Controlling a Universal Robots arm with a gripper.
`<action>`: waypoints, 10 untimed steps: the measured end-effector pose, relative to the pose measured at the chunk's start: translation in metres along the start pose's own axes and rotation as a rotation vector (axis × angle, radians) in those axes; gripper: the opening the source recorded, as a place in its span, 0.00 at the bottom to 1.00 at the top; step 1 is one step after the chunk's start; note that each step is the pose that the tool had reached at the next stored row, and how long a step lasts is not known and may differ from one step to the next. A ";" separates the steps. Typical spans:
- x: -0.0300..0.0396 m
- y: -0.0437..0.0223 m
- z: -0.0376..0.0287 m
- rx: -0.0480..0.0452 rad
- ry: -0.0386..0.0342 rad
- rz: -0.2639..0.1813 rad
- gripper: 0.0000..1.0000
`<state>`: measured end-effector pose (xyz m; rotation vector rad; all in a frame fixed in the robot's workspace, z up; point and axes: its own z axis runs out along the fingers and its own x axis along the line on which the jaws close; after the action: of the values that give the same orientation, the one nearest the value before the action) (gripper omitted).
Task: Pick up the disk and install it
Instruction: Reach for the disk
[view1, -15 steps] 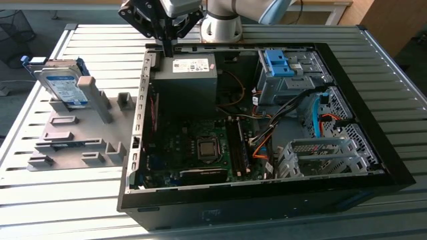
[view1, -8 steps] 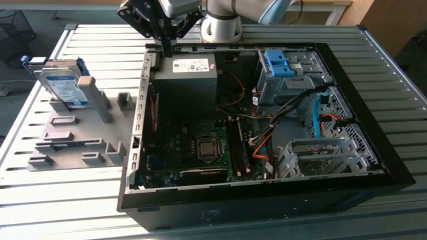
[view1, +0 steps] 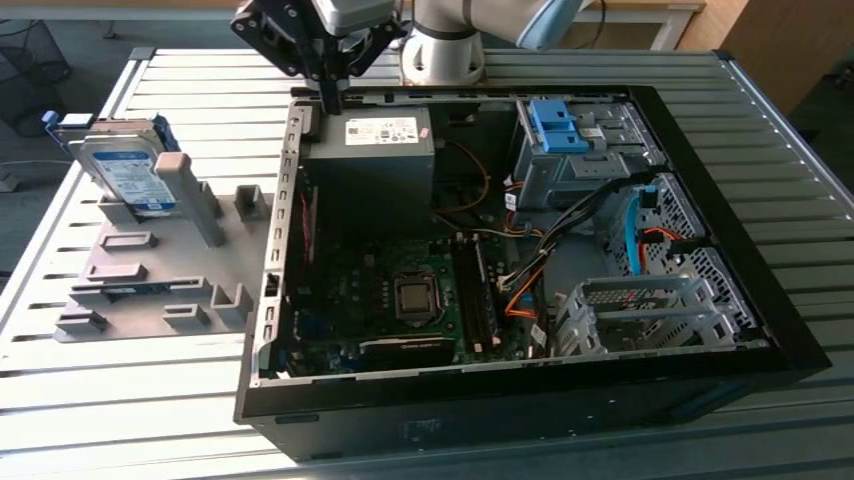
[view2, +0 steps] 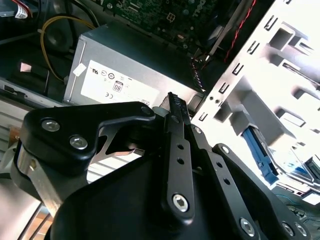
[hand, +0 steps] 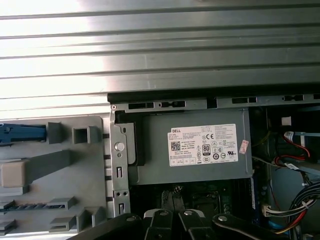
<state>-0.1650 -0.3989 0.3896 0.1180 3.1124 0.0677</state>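
The disk (view1: 123, 172), a silver hard drive with a white-and-blue label and blue bracket, stands tilted in a grey fixture (view1: 147, 275) on the table, at the exterior view's left of the open computer case. Its blue edge also appears in both wrist views (view2: 260, 150) (hand: 20, 133). My gripper (view1: 327, 98) hangs over the case's far left corner, just above the power supply's edge, well apart from the disk. Its black fingers (hand: 170, 200) are pressed together with nothing between them, as the second wrist view (view2: 173, 99) also has them.
The black case (view1: 747, 300) lies open on the slatted metal table. Inside it are a grey power supply (view1: 380, 140) with a white sticker, the motherboard (view1: 400, 290), a blue latch piece (view1: 554, 125), loose cables and a metal drive cage (view1: 641, 310). The fixture carries several grey posts.
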 end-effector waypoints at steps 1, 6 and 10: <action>0.0003 0.0000 0.0000 0.0001 0.0001 0.000 0.11; 0.0029 -0.0003 -0.0001 0.0001 0.0001 0.000 0.11; 0.0067 -0.0005 -0.0001 0.0001 0.0001 0.000 0.11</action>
<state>-0.1717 -0.3989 0.3896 0.1180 3.1125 0.0676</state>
